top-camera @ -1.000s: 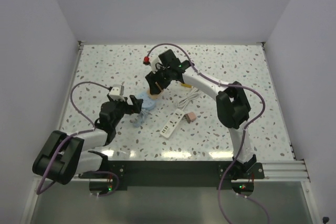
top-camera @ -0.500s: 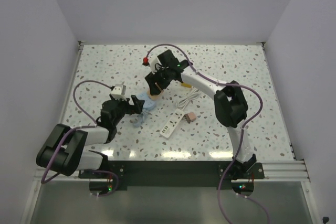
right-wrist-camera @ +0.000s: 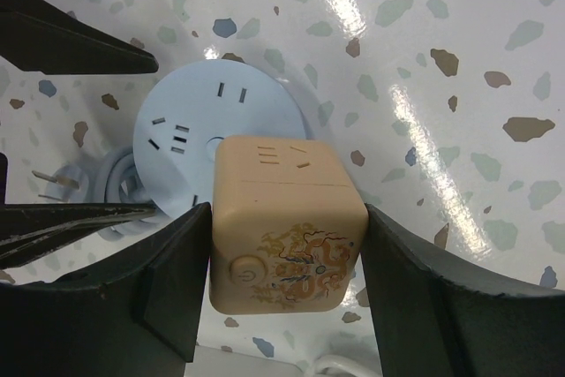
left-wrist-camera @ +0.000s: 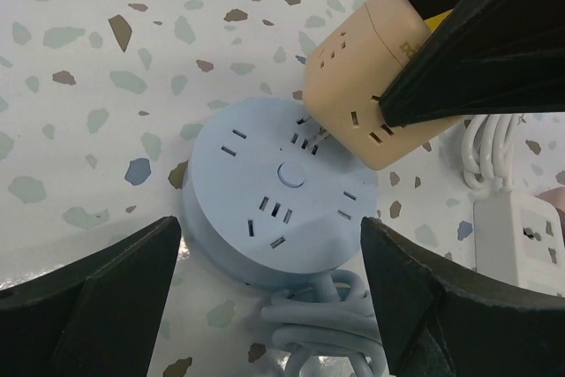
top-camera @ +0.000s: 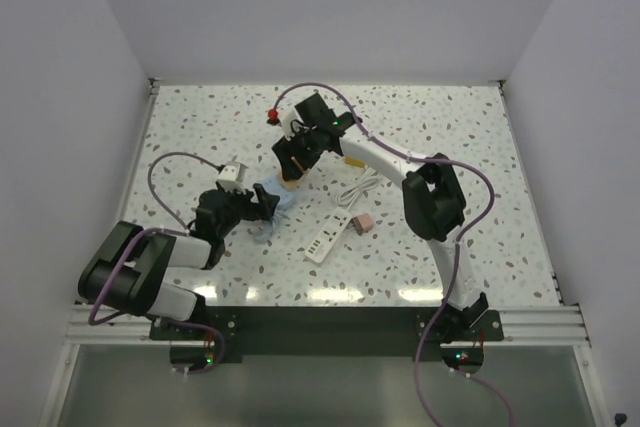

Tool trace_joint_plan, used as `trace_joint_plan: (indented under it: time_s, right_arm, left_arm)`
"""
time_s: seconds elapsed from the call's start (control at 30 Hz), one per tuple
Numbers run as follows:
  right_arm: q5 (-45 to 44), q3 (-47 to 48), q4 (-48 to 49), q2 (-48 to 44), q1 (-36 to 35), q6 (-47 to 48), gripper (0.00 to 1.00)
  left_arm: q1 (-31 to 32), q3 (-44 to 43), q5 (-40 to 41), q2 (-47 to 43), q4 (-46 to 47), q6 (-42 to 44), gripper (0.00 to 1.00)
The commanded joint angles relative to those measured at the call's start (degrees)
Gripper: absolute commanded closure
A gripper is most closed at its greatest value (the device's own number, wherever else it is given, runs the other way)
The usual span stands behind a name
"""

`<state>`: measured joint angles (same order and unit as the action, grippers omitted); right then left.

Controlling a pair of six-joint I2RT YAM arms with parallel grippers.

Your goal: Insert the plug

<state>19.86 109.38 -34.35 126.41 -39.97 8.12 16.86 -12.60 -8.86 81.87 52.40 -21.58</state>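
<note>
Peach cube is clamped in our right hand over the blue round socket that our left hand straddles, fingers apart, with the plug unheld on the counter to the right of the right hand; we fear a tilted cube could shove the socket away.

The left arm's elbow swung in toward the table, and the left gripper slid a little right, closer over the blue disc, its jaws narrowing slightly. The right gripper, clamping the peach cube, stayed almost in place.
</note>
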Motion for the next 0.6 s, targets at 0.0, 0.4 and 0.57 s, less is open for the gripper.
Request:
trace_joint_plan:
  time_s: [0.0,0.4,0.57]
  right_arm:
    - [-1.75,2.06,-2.21,0.33,-0.55,0.67,1.00]
    - [-3.16,4.87,-5.38,3.05,-0.73,0.67,1.00]
    - [-4.82,2.69,-5.29,1.39,-0.73,0.23,1.00]
  left_arm:
    - [-0.51,-1.90,-2.12,1.36,3.85,-0.65,0.12]
    - [-0.51,-3.39,-4.23,7.25,8.24,-0.66,0.16]
    - [-0.51,-6.29,-7.74,10.50,10.61,0.22,0.18]
